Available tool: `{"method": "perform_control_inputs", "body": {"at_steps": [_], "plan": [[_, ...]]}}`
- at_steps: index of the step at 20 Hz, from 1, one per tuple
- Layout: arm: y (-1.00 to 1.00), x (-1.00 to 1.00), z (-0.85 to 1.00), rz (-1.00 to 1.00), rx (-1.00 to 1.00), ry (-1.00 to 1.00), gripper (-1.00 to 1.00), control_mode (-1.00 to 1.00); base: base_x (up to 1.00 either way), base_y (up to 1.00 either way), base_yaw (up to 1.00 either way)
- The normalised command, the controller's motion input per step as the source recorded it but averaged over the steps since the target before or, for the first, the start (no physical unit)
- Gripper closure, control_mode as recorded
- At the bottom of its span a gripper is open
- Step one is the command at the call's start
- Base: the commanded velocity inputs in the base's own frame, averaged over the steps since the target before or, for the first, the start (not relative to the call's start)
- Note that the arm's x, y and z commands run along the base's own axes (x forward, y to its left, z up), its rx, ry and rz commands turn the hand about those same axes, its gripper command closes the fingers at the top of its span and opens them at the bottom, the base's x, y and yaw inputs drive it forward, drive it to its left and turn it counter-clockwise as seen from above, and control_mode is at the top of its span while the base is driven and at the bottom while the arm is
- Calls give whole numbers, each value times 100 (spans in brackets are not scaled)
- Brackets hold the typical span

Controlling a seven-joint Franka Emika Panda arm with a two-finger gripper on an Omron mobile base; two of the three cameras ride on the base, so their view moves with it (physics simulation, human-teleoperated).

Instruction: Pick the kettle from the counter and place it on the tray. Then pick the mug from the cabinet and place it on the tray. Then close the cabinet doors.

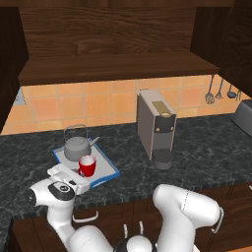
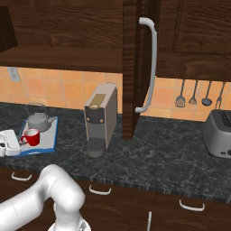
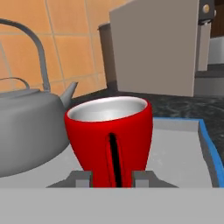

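Observation:
The red mug (image 1: 87,166) (image 2: 30,136) (image 3: 109,131) stands upright on the blue-rimmed tray (image 1: 111,170) (image 2: 48,137) (image 3: 206,138), just in front of the grey kettle (image 1: 77,146) (image 2: 38,121) (image 3: 26,127), which also sits on the tray. My gripper (image 1: 78,173) (image 2: 18,140) (image 3: 113,178) is level with the mug at the tray's near edge. Its fingertips flank the mug's side handle, slightly parted. The wall cabinet (image 1: 118,69) hangs above with its doors (image 2: 135,67) (image 1: 10,74) swung open.
A tall boxy coffee machine (image 1: 156,128) (image 2: 101,117) stands on the dark counter (image 1: 206,147) right of the tray. A toaster (image 2: 219,133) sits at the far right, with utensils (image 2: 194,94) hanging on the tiled wall. The open right door juts out over the counter.

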Motion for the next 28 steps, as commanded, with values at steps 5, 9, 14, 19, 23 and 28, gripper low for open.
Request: {"method": "perform_control_inputs", "body": {"at_steps": [5,9,14,19,23,28], "plan": [[0,-10,6,-3,3,0,-100,-100,0,0,0],[2,-53,27,-8,0,-3,-100,-100,0,0,0],[-1,-84,51,-11,0,-12,-100,-100,0,0,0],[-33,-61,57,-8,0,-11,-100,-100,0,0,0],[-53,-18,53,-4,0,-3,-100,-100,0,0,0],[-71,0,51,-2,0,-1,-100,-100,0,0,0]]}}
